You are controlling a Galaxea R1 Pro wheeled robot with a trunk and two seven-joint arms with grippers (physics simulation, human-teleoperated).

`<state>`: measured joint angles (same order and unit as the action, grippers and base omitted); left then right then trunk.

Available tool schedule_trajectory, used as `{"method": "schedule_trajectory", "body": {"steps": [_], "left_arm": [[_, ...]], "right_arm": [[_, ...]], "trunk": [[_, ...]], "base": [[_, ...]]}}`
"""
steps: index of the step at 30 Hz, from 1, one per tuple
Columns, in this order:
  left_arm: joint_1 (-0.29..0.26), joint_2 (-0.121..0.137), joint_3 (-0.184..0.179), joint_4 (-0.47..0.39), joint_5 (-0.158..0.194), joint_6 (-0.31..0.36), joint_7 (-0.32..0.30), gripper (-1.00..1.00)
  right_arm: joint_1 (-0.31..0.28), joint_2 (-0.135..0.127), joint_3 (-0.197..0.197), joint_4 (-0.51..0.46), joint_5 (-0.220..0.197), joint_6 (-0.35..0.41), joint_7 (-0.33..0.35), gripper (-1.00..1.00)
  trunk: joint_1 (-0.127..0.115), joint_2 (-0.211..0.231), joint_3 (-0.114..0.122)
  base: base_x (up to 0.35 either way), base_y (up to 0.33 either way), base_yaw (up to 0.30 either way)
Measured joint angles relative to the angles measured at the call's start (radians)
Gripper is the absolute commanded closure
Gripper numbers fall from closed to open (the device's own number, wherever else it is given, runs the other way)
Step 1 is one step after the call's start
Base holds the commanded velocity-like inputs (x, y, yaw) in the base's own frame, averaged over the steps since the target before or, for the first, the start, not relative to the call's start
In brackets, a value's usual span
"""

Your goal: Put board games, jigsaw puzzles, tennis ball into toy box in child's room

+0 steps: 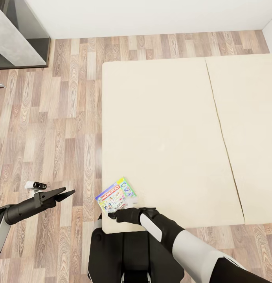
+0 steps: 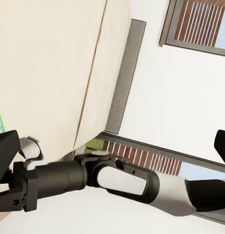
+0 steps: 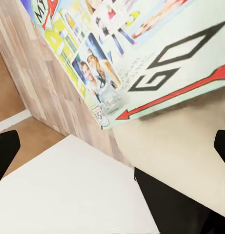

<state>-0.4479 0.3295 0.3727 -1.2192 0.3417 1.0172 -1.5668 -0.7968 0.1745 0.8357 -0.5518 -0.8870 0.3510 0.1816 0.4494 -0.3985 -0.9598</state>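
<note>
Right tool [image 1: 112, 215] sits at the near corner of the bed [image 1: 171, 137], just at the near edge of the Monopoly box [image 1: 116, 195]. In the right wrist view its two dark fingertips [image 3: 5, 148] stand far apart with nothing between them — released. The box's printed lid [image 3: 141, 53] with the black "GO" lettering and red arrow lies just ahead of the tips; contact cannot be told.

Left tool [image 1: 64, 194] hangs over the wood-plank floor [image 1: 53, 129], to the left of the bed corner, apart from the box. Its fingers [image 1: 53, 193] are spread, holding nothing — released. The left wrist view looks across at the right forearm [image 2: 117, 180] and along the beige mattress, with a grey padded frame [image 2: 124, 78] at its far end and a window [image 2: 200, 24] in the white wall.

Monopoly box: lying flat and skewed on the mattress, close to the near left corner. The mattress is in two beige sections with a seam [image 1: 222, 133] between them.

Far left, a dark cabinet with a mottled grey top [image 1: 16, 37] stands against the white wall.
</note>
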Motion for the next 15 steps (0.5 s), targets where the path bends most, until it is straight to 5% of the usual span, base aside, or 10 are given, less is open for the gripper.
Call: {"method": "schedule_trajectory", "body": {"steps": [15], "left_arm": [[0.000,0.000,0.000,0.000,0.000,0.000,0.000,-1.00]], "right_arm": [[0.000,0.000,0.000,0.029,0.001,-0.016,0.001,-1.00]], "trunk": [[0.000,0.000,0.000]], "base": [[0.000,0.000,0.000]]}}
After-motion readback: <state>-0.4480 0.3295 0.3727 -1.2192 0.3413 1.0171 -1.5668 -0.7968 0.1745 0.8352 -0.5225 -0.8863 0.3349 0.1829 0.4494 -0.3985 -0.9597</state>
